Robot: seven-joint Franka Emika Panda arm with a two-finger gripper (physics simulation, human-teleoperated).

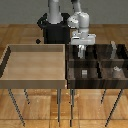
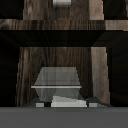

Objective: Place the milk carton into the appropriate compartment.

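Light wooden tray point(image 1: 35, 62) is being carried on thin legs at the exterior view's left. Dark divided tray point(image 1: 97, 67) is sitting just beside it. Gripper point(image 1: 81, 50) is being held over a rear compartment, clamped on milk carton point(image 2: 56, 82).

The arm point(image 1: 79, 20) rises from a dark base point(image 1: 54, 31) at the far side of the scene and bends forward and down toward the exterior view's right. The white wrist point(image 1: 83, 36) points straight down. The gripper point(image 1: 81, 50) hangs vertically beneath it, fingers directed downward. In the wrist view the fingertips point(image 2: 64, 104) appear only as a narrow strip at the frame edge; their separation cannot be determined from either view.
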